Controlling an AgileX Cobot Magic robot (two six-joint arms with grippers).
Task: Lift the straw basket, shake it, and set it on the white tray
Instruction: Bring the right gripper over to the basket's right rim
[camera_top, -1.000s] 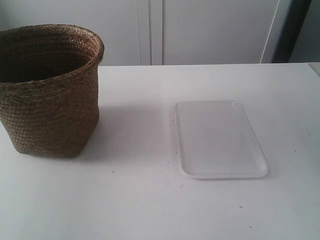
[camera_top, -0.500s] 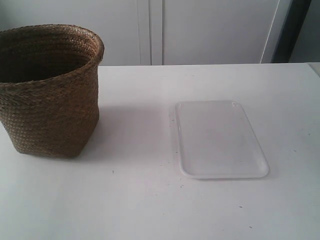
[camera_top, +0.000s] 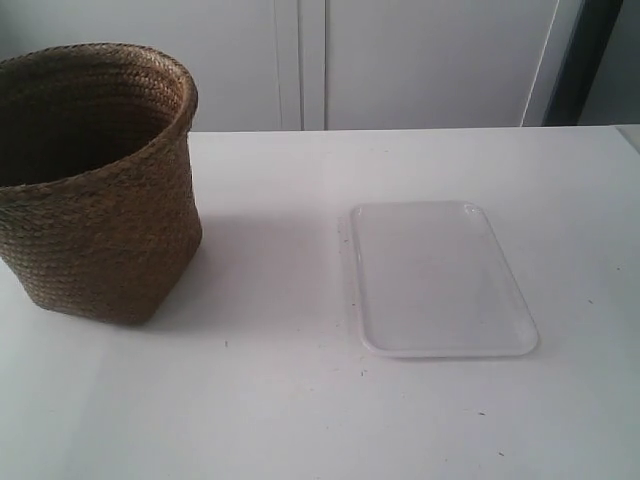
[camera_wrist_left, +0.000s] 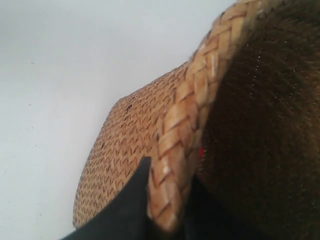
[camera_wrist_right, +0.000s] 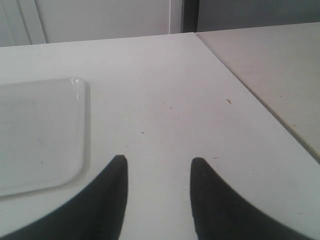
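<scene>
The straw basket is brown and woven, and stands tilted at the exterior view's left, part of it cut off by the frame edge. My left gripper is shut on its braided rim, one finger outside the wall and one inside. Neither arm shows in the exterior view. The white tray lies flat on the table at the centre right, apart from the basket. In the right wrist view my right gripper hangs open over bare table beside the tray, with nothing between its fingers.
The white table carries only the basket and tray. Its edge runs close to the right gripper, with a grey surface beyond. White cabinet doors stand behind the table.
The basket has tipped and shifted slightly: its rim moved up and toward the exterior view's left, and its base edge lifted a little. The tray has not moved.
</scene>
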